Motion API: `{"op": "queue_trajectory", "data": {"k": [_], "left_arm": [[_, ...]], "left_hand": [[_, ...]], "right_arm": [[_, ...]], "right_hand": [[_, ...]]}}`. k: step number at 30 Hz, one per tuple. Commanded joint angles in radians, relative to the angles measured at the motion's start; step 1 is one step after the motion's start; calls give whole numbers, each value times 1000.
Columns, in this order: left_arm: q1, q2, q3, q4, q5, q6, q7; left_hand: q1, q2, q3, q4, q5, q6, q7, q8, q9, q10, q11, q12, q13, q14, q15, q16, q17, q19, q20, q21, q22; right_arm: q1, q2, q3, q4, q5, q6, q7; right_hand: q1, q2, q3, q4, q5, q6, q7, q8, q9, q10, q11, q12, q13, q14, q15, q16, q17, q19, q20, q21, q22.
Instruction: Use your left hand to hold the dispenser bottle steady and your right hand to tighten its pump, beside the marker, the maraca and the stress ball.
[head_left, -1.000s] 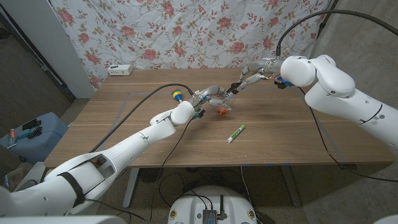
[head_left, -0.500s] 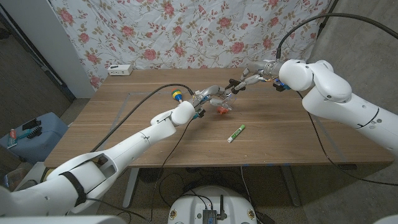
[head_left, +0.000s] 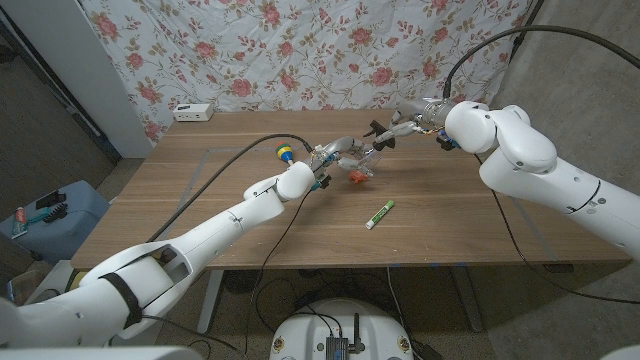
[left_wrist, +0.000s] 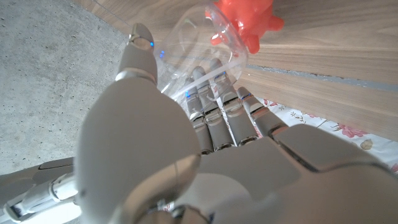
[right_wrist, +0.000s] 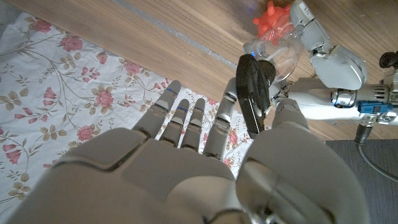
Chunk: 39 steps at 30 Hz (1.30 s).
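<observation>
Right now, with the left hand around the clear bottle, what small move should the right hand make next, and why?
Probably a short twist of the black pump by the right hand. Its thumb and a finger already pinch the pump head, and the left hand grips the clear bottle beside the red stress ball, so the bottle looks braced.

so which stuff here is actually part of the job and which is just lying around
Part of the job:
- dispenser bottle, clear, gripped by the left hand
- black pump, pinched by the right hand

Just lying about:
- marker
- maraca
- stress ball, red and spiky
- white box at the far edge
</observation>
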Motion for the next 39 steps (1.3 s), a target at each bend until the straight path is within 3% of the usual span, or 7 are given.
{"op": "queue_trajectory", "data": {"k": [1, 15, 26, 29, 34, 39], "left_arm": [[-13, -12, 6, 27, -3, -13, -1], [-15, -14, 7, 28, -5, -15, -1], [-1, -4, 3, 0, -3, -5, 3], [6, 0, 1, -10, -2, -3, 7], [18, 7, -4, -26, 0, -2, 16], [29, 14, -11, -39, -3, -2, 21]], "left_hand": [[1, 131, 109, 100, 1, 212, -38, 3, 0, 72, -61, 3, 3, 70, -133, 10, 1, 2, -98, -1, 3], [0, 131, 113, 101, 1, 214, -39, 3, 0, 71, -59, -1, 6, 71, -132, 10, 2, 2, -97, -1, 3], [-2, 132, 115, 102, 1, 214, -40, 3, 0, 74, -58, -2, 8, 72, -132, 10, 1, 2, -97, -1, 3], [-2, 131, 116, 102, 2, 214, -41, 3, 0, 73, -62, -3, 9, 71, -133, 9, 1, 2, -96, -1, 3], [-2, 131, 118, 101, 2, 215, -41, 3, 0, 73, -59, -4, 10, 70, -134, 9, 1, 2, -96, -1, 3], [-3, 130, 119, 102, 2, 215, -39, 3, 0, 75, -57, -5, 11, 72, -132, 9, 0, 2, -96, -1, 3]], "right_arm": [[-8, 19, -21, -4, -50, -42, -33], [-35, 37, -28, -13, -109, -82, -74], [-50, 47, -32, -21, -153, -100, -80], [-48, 47, -38, -22, -169, -105, -67], [-50, 48, -40, -27, -190, -113, -46], [-64, 51, -33, -37, -204, -118, -48]], "right_hand": [[-15, 6, -5, 7, 7, 41, 9, 12, 2, 26, -5, 5, 1, 26, -1, 6, 2, 17, 2, 10, 4], [-37, 38, -1, 18, 11, 151, 29, 28, -2, 103, -14, 8, 0, 91, -13, 8, -1, 47, -1, 11, 4], [-26, 72, 16, 14, 14, 211, 22, 34, -3, 142, -25, 5, 0, 126, -26, 6, -3, 62, -14, 10, 4], [-25, 73, 17, 13, 14, 206, 22, 30, -4, 142, -27, 3, 0, 127, -28, 4, -4, 62, -15, 9, 4], [-34, 59, 9, 10, 9, 159, 17, 1, -4, 124, -13, -14, 0, 115, -19, -10, -4, 58, -13, 4, 4], [-42, 51, 3, 10, 7, 154, 18, -5, -4, 120, -8, -18, 0, 111, -17, -15, -4, 52, -10, 2, 4]]}}
